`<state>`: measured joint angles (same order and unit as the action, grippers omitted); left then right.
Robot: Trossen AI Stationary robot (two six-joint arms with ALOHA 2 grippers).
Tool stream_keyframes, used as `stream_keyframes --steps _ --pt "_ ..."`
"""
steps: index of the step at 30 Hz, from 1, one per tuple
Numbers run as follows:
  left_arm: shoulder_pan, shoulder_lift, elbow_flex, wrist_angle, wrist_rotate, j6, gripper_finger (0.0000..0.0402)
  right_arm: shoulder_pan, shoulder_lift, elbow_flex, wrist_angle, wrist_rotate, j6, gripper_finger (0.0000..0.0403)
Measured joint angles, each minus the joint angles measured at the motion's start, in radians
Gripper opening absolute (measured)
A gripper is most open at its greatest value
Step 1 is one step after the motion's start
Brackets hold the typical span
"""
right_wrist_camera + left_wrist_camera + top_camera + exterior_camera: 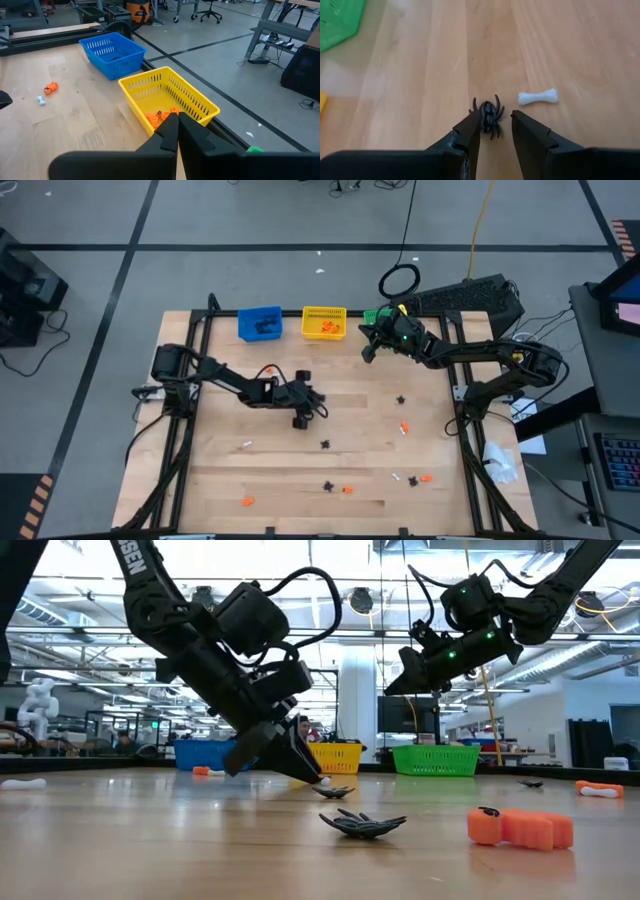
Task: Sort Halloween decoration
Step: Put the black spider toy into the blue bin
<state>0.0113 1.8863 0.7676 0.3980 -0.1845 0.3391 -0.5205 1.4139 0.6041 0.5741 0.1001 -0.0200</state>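
The Halloween decoration lies scattered on the wooden table as tiny black, orange and white trinkets. My left gripper is open and low over the table's middle, slanting down. A black spider lies on the wood between its fingertips, close to one finger, and a white bone lies just beyond. My right gripper is shut with nothing seen in it. It hangs in the air at the far edge, by the green bin and facing the yellow bin. My left gripper has the black spider between its open fingers, which slant down toward the table. One fingertip stands right against the spider's side; I cannot tell whether it touches. The spider lies flat on the wood.
At the far edge stand a blue bin, the yellow bin holding orange pieces, and the green bin. Loose trinkets: a black spider, an orange piece, orange ones, black ones.
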Motion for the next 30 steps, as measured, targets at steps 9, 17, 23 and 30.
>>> stream_keyframes --steps 9,17,23,30 --pt "0.025 0.04 0.002 0.012 0.008 0.017 0.011 0.0 0.0 0.0 0.0 0.0 0.0 0.0002" --pt "0.046 0.071 0.006 0.021 0.032 0.036 0.0108 0.0 0.0 0.0 0.0 0.0 0.005 0.0002" --pt "0.047 0.075 0.006 0.019 0.033 0.033 0.0084 0.0 0.0 0.0 -0.001 0.0 0.008 0.0002" --pt "0.042 0.059 0.005 0.003 0.032 0.036 0.0019 0.0 0.0 0.0 -0.002 0.0 0.008 0.0002"
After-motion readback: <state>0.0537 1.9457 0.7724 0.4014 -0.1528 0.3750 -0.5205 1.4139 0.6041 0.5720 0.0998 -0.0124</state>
